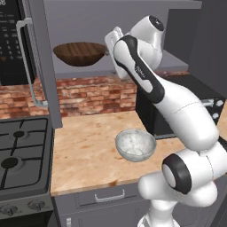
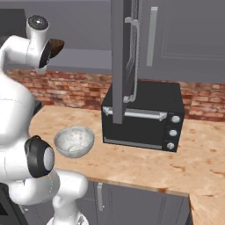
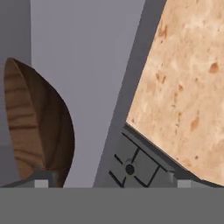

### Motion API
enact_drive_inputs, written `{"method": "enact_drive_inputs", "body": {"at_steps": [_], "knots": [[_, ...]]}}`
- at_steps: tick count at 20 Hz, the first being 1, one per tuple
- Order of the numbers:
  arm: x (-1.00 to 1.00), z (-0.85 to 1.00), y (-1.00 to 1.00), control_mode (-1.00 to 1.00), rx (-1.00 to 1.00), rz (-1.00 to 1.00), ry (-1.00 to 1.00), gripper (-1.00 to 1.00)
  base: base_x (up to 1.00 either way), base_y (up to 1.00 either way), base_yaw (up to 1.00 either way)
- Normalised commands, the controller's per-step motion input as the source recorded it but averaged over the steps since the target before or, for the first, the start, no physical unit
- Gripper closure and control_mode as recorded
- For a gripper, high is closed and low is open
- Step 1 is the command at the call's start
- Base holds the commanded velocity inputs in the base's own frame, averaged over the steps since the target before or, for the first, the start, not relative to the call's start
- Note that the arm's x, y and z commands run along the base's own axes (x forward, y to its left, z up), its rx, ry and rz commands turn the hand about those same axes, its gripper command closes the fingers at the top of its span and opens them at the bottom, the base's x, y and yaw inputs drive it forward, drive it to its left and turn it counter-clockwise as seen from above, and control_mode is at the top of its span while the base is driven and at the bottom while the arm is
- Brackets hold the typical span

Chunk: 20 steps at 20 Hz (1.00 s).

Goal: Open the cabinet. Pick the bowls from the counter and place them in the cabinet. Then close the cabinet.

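Gaping wide, jaws (image 3: 109, 183) empty, wooden bowl (image 3: 37, 127) beside one fingertip (image 3: 41, 183), inside cabinet (image 1: 80, 17)

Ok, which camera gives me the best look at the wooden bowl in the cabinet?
The left base view: the brown wooden bowl shows nearly whole on the cabinet shelf. The right base view catches just a brown sliver beside the arm, and the hand view shows one curved side of it at close range.

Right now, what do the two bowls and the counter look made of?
The bowl in the cabinet looks like dark brown wood, with visible grain bands. The bowl on the counter looks like speckled white-grey stone, perhaps marble or glazed ceramic. The counter looks like polished tan mottled stone or laminate.
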Motion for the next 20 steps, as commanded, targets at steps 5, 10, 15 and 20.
{"method": "enact_drive_inputs", "body": {"at_steps": [5,10,15,20], "knots": [[-1.0,0.0,-0.34,-1.0,0.0,0.0,-0.04,-1.0,0.0,0.0,0.0],[-1.0,0.02,-0.33,-1.0,0.0,0.0,0.0,-1.0,0.0,0.0,0.0],[-0.83,-0.01,-0.14,-1.0,0.0,0.0,0.02,-1.0,0.0,0.0,0.0],[-0.46,-0.14,-0.02,-1.0,-0.01,0.0,0.02,-1.0,0.0,0.0,0.0]]}}
